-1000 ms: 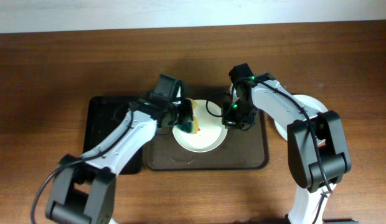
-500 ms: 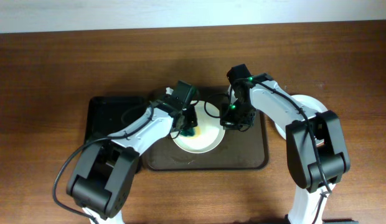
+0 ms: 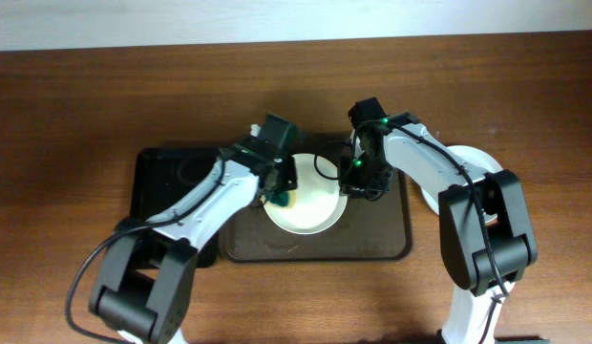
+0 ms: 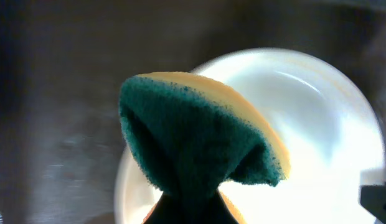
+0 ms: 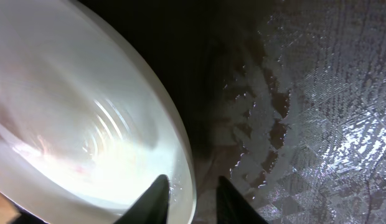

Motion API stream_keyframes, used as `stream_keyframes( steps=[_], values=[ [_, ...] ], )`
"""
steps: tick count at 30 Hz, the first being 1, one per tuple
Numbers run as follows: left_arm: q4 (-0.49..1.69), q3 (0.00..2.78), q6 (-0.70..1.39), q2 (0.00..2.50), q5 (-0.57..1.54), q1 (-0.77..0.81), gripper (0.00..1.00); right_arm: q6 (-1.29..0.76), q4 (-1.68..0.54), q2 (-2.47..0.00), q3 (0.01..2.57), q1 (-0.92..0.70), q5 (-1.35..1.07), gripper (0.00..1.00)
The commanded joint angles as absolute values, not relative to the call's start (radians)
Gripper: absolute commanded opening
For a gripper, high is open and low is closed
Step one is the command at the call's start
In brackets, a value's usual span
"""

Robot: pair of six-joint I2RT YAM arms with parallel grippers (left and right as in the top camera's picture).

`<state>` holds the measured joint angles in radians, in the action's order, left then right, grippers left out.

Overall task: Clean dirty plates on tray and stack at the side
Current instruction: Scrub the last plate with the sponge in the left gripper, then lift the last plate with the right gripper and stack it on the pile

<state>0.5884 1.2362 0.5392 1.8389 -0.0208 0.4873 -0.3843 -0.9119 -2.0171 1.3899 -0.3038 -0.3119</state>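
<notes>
On tray (image 3: pixel 382 244), sponge (image 3: pixel 280 199) farther left on plate (image 3: pixel 315 208).

The left arm (image 3: pixel 196 210) reaches in toward the centre, bent at the elbow. The left claw (image 3: pixel 279 191) points down, clamped on a sponge (image 4: pixel 193 137). The right arm (image 3: pixel 434 164) stretches in from the right. The right claw (image 5: pixel 190 186) is closing on a plate (image 5: pixel 87 124) at its rim, one finger on either side.

dark brown wood-grain table (image 3: pixel 76 96) fills nearly the whole overhead view; pale off-white strip (image 3: pixel 277 19) along the top edge, wall or floor can't tell; light even, diffuse
</notes>
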Motion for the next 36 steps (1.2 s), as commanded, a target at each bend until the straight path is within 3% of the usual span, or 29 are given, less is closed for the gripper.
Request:
stream_keyframes(
  steps=[1,2,4,8,12,20,21,23,24,28,31,34,36],
  values=[
    [0.624,1.24,0.408,1.687,-0.061,0.414,0.0,-0.375,-0.909,-2.047,1.388,-0.302,-0.299,0.24],
    [0.645,1.24,0.392,1.665,-0.061,0.389,0.0,-0.375,-0.912,-2.071,1.388,-0.302,-0.301,0.22],
    [0.717,1.24,0.387,1.658,-0.06,0.329,0.0,-0.372,-0.908,-2.101,1.388,-0.302,-0.294,0.04],
    [0.814,1.239,0.228,1.66,-0.015,0.17,0.0,-0.372,-0.913,-2.042,1.393,-0.28,-0.262,0.04],
    [0.821,1.223,0.127,1.662,-0.002,0.048,0.0,-0.371,-0.973,-1.885,1.393,-0.268,-0.047,0.04],
    [0.633,1.052,0.065,1.676,0.001,0.028,0.0,-0.371,-1.066,-1.605,1.393,-0.279,0.423,0.04],
    [0.609,1.028,0.066,1.677,0.0,0.028,0.42,-0.371,-1.069,-1.582,1.393,-0.297,0.48,0.04],
    [0.61,1.012,0.066,1.677,0.001,0.028,0.79,-0.343,-1.069,-1.545,1.393,-0.331,0.514,0.04],
    [0.614,1.008,0.066,1.678,0.001,0.028,0.87,-0.33,-1.071,-1.533,1.393,-0.344,0.532,0.04],
    [0.604,0.966,0.066,1.678,0.001,0.03,0.89,-0.33,-1.068,-1.473,1.393,-0.414,0.764,0.04],
    [0.575,0.922,0.066,1.683,0.005,0.03,0.84,-0.33,-1.067,-1.468,1.393,-0.473,0.849,0.04],
    [0.569,0.913,0.066,1.685,0.016,0.03,0.33,-0.331,-1.067,-1.467,1.393,-0.525,0.939,0.04],
    [0.567,0.913,0.066,1.685,0.038,0.03,0.11,-0.33,-1.067,-1.465,1.393,-0.532,0.988,0.04]
  ],
)
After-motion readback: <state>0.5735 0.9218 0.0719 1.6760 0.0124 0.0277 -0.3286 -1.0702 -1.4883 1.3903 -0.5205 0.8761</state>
